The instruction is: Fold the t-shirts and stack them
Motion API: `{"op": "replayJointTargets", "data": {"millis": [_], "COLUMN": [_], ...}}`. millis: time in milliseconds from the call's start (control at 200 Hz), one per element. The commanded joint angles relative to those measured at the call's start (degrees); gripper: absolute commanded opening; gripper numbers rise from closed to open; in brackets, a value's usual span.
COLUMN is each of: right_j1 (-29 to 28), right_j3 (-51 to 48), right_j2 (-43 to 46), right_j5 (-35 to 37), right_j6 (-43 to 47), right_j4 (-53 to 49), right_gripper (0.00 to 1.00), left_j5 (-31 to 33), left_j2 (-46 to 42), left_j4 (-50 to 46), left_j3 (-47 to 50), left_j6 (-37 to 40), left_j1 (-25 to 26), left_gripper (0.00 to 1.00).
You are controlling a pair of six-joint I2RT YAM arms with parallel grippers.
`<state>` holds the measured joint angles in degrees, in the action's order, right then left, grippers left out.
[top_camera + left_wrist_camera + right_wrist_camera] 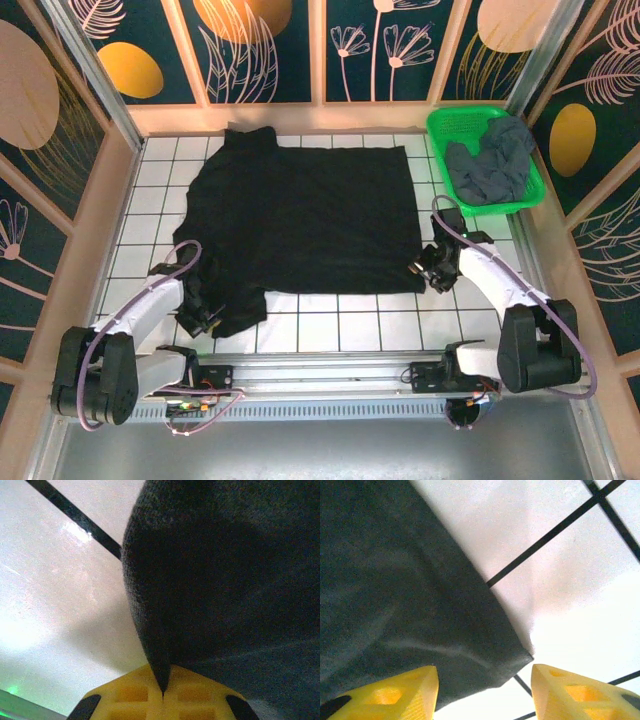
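- Large plain black soft cloth t-shirt [300,215]: spread flat across the middle of the white tiled table [340,330], with its near left part bunched into a lump by the left wrist.
- Dark slate grey cloth t-shirt [492,165]: crumpled inside the green plastic mesh basket [440,122] at the table's far right corner, well apart from the black t-shirt.
- Left arm [150,300]: folded low from its base at the near left corner, white forearm slanting inward and away, wrist tipped down onto the bunched corner of the cloth.
- Left gripper [207,316]: clamped tight on the black t-shirt. In the left wrist view, yellow fingers [130,696] pressed together, a pointed fold of dark fabric pinched in the seam between them, pale tile beside it.
- Right arm [495,275]: elbow out by the near right edge, forearm reaching inward and away to the shirt's near right corner.
- Right gripper [432,268]: jaws apart, holding nothing. In the right wrist view, spread wide on either side of the hem corner lying flat on the tile; impossible to tell whether either side touches the cloth.
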<state>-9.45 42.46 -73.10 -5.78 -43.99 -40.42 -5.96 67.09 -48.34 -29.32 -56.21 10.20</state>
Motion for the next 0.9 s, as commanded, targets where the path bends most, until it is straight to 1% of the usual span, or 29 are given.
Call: {"op": "replayJointTargets", "data": {"millis": [0,145,170,285,410,485,801,836,896], "right_j1": [0.2,-1.0,-1.1,-2.1,-2.7,-3.5,-3.7,-3.7,-3.7], "right_j3": [-1.6,-3.3,-3.5,-5.2,-5.8,-5.2,-5.2,-5.1,-5.0], "right_j2": [0.8,3.7,4.1,5.1,3.1,1.5,-5.0,-5.7,-6.4], "right_j5": [0.6,1.1,1.1,0.1,-1.3,-0.9,3.1,3.4,3.6], "right_j6": [-0.4,-0.8,-0.9,-1.3,-2.0,-2.3,-0.8,-0.4,0.2], "right_j4": [-0.1,-3.2,-3.5,-2.7,0.2,1.2,5.2,6.1,7.7], "right_gripper": [0.49,0.48,0.48,0.47,0.41,0.39,0.36,0.34,0.24], "left_j5": [2.3,4.3,4.7,7.4,7.1,7.3,9.3,9.5,9.5], "left_j2": [-1.4,-5.3,-5.8,-9.0,-9.0,-9.0,-10.0,-10.1,-10.0], "left_j4": [3.4,-1.0,-3.2,-6.4,-7.1,-7.4,-7.8,-7.6,-6.8], "left_j3": [-0.2,-2.3,-2.6,-4.6,-5.2,-5.5,-5.6,-5.7,-5.8], "left_j6": [-2.4,-3.7,-3.9,-5.3,-5.1,-5.1,-6.1,-6.3,-6.6], "left_j1": [0.6,0.6,0.6,0.6,0.6,0.6,0.6,0.6,0.6], "left_gripper": [0.00,0.00,0.00,0.00,0.00,0.00,0.00,0.00,0.00]}}
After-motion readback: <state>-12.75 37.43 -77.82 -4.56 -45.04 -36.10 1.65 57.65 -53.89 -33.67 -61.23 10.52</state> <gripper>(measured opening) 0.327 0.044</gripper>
